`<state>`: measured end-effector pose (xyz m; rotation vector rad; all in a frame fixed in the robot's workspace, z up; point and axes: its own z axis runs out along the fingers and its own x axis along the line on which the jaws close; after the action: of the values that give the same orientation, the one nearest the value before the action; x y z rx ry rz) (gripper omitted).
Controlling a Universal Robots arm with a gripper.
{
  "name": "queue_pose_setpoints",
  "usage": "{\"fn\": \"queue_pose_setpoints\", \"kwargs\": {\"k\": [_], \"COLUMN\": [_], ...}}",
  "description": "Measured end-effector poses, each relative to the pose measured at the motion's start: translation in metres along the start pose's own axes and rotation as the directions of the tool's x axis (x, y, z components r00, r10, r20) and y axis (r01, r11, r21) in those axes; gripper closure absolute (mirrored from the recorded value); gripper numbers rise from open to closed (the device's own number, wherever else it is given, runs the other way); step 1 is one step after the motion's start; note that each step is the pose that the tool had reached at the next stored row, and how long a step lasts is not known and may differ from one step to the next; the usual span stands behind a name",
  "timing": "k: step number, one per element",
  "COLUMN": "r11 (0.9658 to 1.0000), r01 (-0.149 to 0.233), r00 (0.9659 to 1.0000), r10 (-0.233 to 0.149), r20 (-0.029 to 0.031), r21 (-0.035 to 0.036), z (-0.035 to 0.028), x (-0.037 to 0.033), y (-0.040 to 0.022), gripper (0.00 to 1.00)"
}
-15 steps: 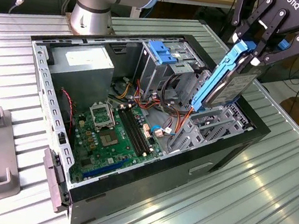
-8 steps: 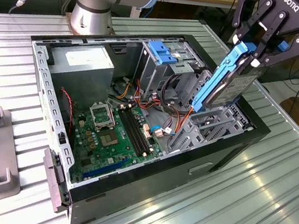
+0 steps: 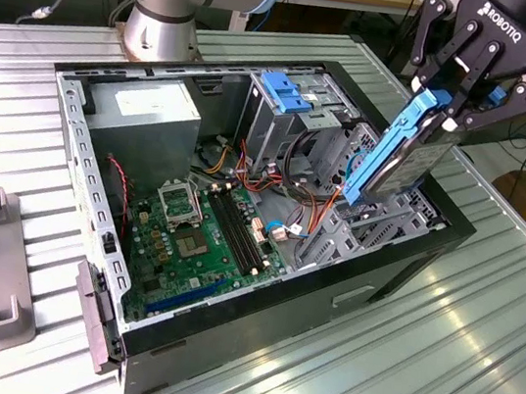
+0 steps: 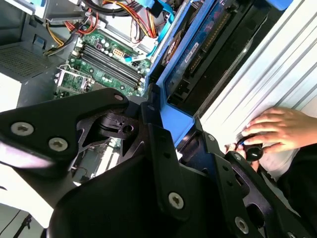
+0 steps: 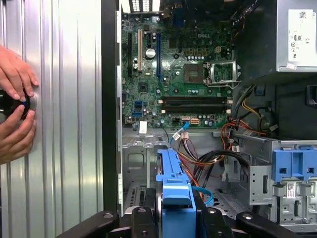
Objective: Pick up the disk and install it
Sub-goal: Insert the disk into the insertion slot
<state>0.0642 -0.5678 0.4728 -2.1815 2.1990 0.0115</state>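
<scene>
Arm's gripper [image 3: 442, 113] is clamped on the upper end of the disk [image 3: 395, 162], pinching the blue carrier frame from both sides. The disk hangs tilted, its lower end dipped into the open computer case [image 3: 401, 267] at the exterior view's right, over a grey metal bay. Whether it touches the bay, cannot tell.

Inside the case, the green motherboard [image 3: 202, 238] lies flat on the floor. The grey power supply [image 3: 147, 110] sits at the far corner toward the exterior view's left, and the blue-handled drive cage [image 3: 283, 96] stands between it and the disk. Red and orange cables run loose near the cage.

The case rests on a ribbed metal table [image 3: 453, 384]. In the first wrist view a person's hands [image 5: 15, 79] are on the table just outside the case wall — closed around a small black round object [image 5: 10, 104].
</scene>
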Motion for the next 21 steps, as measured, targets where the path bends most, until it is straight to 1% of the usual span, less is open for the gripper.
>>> {"fn": "queue_pose_setpoints", "kwargs": {"k": [1, 3, 4, 6, 10, 11, 15, 17, 21], "r11": [1.0000, 1.0000, 1.0000, 1.0000, 1.0000, 1.0000, 1.0000, 1.0000, 1.0000], "r01": [-0.001, -0.004, -0.006, -0.006, -0.006, -0.006, -0.006, -0.006, -0.006], "r00": [1.0000, 0.9999, 0.9997, 0.9997, 0.9997, 0.9997, 0.9997, 0.9996, 0.9996], "r10": [0.001, 0.004, 0.006, 0.006, 0.006, 0.006, 0.006, 0.006, 0.006], "r20": [-0.0046, -0.0164, -0.0233, -0.0253, -0.0256, -0.0254, -0.0254, -0.0276, -0.0277], "r21": [0.0001, 0.0003, 0.0005, 0.0005, 0.0005, 0.0005, 0.0005, 0.0005, 0.0006], "z": [0.0004, 0.0015, 0.0028, 0.0054, 0.0118, 0.0148, 0.0174, 0.0201, 0.0251], "x": [0.0000, 0.0000, 0.0001, 0.0003, 0.0003, 0.0002, -0.0009, -0.0009, -0.0007], "y": [-0.0004, -0.0008, -0.0009, -0.0009, -0.0007, -0.0006, -0.0006, -0.0005, -0.0004], "gripper": [0.63, 0.63, 0.63, 0.63, 0.63, 0.63, 0.63, 0.63, 0.63]}}
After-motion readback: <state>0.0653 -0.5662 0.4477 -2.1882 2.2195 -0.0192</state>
